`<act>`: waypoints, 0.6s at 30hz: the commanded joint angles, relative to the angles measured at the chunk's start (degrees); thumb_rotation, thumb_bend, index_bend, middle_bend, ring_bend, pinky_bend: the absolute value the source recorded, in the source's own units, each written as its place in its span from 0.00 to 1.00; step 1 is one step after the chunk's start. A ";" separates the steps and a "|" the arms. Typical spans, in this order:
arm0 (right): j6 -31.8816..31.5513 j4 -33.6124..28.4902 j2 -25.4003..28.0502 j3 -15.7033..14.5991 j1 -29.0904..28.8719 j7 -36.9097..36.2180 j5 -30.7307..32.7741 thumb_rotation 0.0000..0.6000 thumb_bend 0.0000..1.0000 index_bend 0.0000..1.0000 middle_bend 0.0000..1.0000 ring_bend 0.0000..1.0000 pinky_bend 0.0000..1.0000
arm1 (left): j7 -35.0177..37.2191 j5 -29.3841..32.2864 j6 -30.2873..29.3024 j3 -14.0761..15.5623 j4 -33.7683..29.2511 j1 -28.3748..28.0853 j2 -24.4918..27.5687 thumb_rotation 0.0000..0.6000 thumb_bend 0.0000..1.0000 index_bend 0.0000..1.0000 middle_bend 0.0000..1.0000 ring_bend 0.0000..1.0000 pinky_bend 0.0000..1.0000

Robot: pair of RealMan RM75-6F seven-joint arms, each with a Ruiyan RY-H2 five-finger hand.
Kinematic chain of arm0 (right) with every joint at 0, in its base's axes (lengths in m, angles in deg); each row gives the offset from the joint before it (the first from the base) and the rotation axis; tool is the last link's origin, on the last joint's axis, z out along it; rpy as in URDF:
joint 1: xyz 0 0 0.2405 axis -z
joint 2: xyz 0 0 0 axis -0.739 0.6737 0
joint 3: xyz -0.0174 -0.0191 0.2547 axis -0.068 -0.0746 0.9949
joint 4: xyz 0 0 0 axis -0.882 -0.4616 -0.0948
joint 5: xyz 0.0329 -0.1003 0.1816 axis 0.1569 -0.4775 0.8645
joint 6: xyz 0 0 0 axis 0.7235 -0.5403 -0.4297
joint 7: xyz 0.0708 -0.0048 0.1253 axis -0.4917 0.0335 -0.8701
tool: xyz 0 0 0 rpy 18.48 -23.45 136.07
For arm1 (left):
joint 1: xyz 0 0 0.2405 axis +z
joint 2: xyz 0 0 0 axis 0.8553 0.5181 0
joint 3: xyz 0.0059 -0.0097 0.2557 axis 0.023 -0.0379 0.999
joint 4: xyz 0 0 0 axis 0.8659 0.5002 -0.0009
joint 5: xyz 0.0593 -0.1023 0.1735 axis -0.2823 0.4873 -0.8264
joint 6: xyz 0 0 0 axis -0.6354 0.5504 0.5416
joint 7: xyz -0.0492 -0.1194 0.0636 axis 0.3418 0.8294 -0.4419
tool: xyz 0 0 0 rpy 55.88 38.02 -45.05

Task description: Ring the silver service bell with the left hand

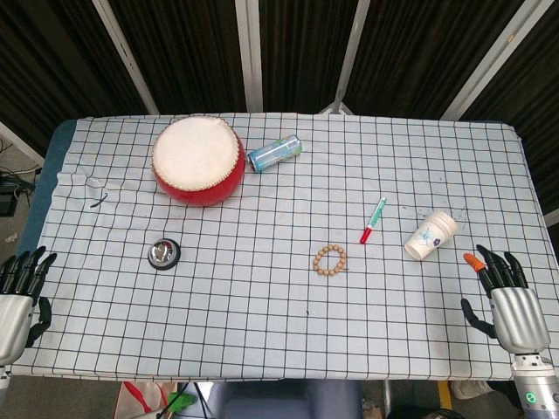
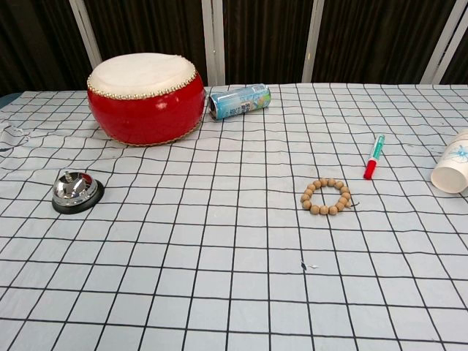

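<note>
L hand (image 1: 19,301) empty, well apart from bell (image 1: 163,254), fingers spread

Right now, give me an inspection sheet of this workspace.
Surface: table under a black-gridded white cloth, slightly wrinkled.
Job's things: silver service bell upright on its black base, untouched, on the left side.
Clutter: red drum; can lying on its side beside it; marker; bead bracelet; paper cup tipped over; small clear object near the left edge, too small to identify.
Hands: left hand and right hand at the near edge, holding nothing.
Cables: nothing seen on the table.
Surroundings: dark corrugated panels behind.
</note>
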 commanded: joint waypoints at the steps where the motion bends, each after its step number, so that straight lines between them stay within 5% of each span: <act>1: 0.10 0.00 -0.02 -0.05 -0.03 0.04 -0.02 1.00 0.40 0.16 0.08 0.12 0.04 | -0.10 -0.02 0.04 0.05 -0.06 0.04 0.02 1.00 0.97 0.00 0.00 0.00 0.00; 18: 0.08 0.12 0.11 -0.12 0.10 -0.19 0.09 1.00 0.40 0.16 0.08 0.12 0.04 | -3.15 0.09 4.11 0.48 0.35 -1.71 -1.83 1.00 0.98 0.00 0.00 0.00 0.00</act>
